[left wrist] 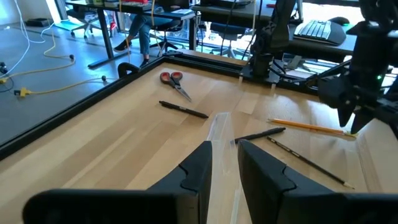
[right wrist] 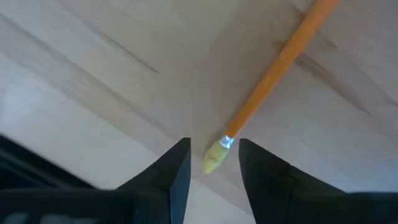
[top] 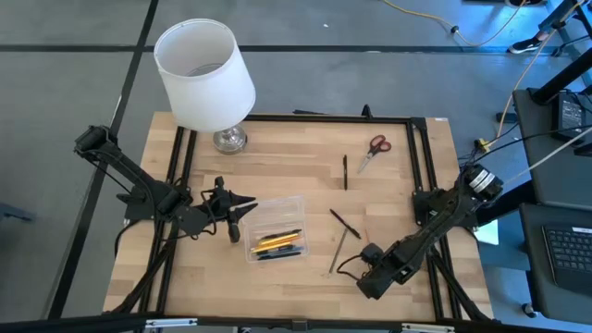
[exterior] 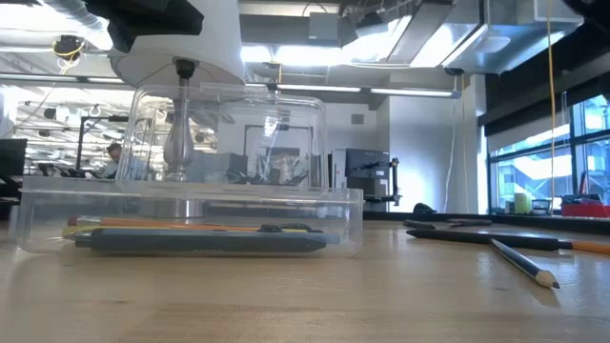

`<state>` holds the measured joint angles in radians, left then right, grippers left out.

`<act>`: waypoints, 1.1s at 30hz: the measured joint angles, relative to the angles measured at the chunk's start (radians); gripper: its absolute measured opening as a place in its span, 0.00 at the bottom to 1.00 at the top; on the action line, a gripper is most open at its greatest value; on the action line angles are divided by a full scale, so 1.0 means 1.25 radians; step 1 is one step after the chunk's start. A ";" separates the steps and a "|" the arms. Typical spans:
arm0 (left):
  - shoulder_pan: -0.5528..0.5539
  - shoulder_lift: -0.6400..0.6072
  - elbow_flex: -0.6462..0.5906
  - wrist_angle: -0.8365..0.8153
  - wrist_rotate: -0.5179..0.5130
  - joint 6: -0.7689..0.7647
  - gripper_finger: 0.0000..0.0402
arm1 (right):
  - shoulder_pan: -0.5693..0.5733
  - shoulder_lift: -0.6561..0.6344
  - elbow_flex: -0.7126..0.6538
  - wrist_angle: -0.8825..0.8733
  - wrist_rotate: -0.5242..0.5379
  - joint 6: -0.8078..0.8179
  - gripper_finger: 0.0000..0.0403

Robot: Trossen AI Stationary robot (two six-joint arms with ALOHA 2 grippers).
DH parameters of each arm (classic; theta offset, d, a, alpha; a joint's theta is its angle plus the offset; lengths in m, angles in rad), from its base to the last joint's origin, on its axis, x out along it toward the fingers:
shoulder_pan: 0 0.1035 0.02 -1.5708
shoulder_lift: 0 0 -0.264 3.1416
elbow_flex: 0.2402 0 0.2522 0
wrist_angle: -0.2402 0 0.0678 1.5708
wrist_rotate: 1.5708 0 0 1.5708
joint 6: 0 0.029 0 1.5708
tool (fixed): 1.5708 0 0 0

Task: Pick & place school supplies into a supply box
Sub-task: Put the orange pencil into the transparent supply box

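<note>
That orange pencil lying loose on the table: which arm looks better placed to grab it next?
Right. Its claw is open with the orange pencil's eraser end between its fingers. The left claw sits at the supply box's far edge.

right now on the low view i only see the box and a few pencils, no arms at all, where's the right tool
observer: The right tool is low over the table, right of the supply box. It is open, with its fingers either side of the eraser end of an orange pencil.
operator: and the left one
observer: The left tool is at the box's left end, open, and the clear wall runs toward its gap.
operator: any scissors out on the table
observer: Yes, red-handled scissors lie near the table's far right corner, outside the box.
</note>
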<state>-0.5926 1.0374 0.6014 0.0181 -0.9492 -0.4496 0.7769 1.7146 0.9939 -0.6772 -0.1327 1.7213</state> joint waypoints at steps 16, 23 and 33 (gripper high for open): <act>0.000 0.000 0.000 0.000 0.000 0.000 0.18 | 0.004 0.091 0.005 -0.005 -0.036 0.020 0.33; 0.000 0.000 0.000 0.000 0.000 0.002 0.18 | 0.006 0.092 0.005 -0.020 -0.036 0.020 0.22; 0.000 0.000 0.000 -0.001 0.000 0.002 0.18 | 0.008 0.092 0.004 -0.045 -0.023 0.003 0.07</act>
<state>-0.5926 1.0378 0.6010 0.0170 -0.9489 -0.4465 0.7864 1.8294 0.9995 -0.7333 -0.1619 1.7257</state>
